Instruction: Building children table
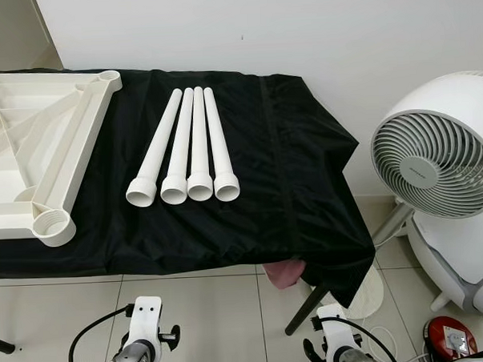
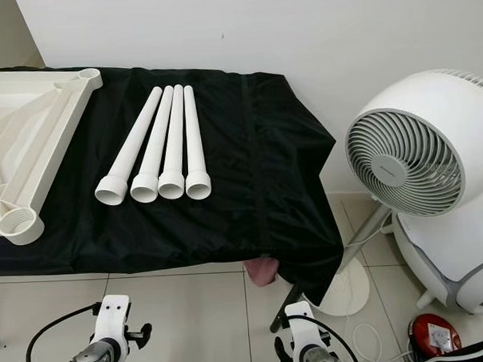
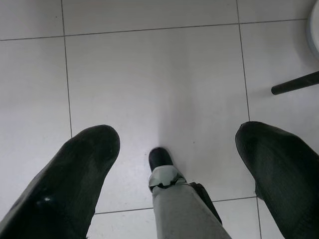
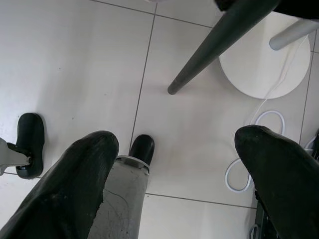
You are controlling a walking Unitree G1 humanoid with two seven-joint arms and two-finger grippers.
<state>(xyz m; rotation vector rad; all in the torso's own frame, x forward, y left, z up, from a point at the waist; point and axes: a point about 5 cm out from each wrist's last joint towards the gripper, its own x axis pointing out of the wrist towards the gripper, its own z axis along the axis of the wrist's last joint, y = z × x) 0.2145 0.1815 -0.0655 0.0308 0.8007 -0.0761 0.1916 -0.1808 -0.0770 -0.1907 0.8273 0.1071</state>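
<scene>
Several white plastic table legs (image 1: 190, 147) lie side by side on a black cloth (image 1: 297, 162), threaded ends toward me. The white children's tabletop (image 1: 40, 158) lies upside down at the left, with round leg sockets (image 1: 53, 223) at its corners. Both arms hang low in front of the covered table. My left gripper (image 3: 177, 144) is open above the floor tiles, holding nothing. My right gripper (image 4: 174, 144) is also open over the floor, near a dark table leg (image 4: 219, 45).
A large white fan (image 1: 437, 152) stands at the right on a round base (image 4: 264, 64) with a white cable (image 4: 249, 149). A red device (image 1: 447, 338) sits on the floor at the lower right. A white wall runs behind the table.
</scene>
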